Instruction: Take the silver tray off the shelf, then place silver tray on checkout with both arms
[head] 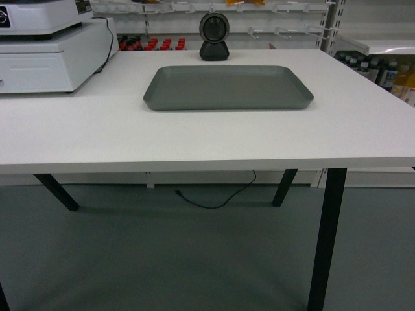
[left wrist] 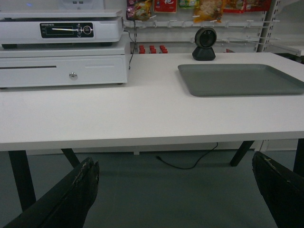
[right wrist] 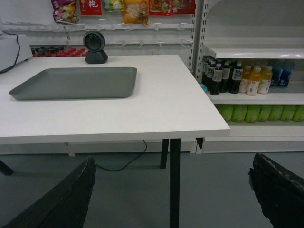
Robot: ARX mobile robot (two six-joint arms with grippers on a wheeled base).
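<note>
Both steps look done: silver tray (head: 227,87) lies flat on the checkout (head: 194,139), toward the far edge, just in front of the black scanner (head: 214,37) and right of the cash register (head: 45,45). Left gripper (left wrist: 178,190) and right gripper (right wrist: 173,190) hang above table level, jaws spread wide, holding nothing. Nothing obvious left but parking the arms.

Silver tray (head: 227,87): matt grey-green, smooth finish. Checkout (head: 194,139): smooth matt white top, black legs. Left gripper (left wrist: 175,190) and right gripper (right wrist: 173,190): scuffed matt black fingers, above tabletop level.
</note>
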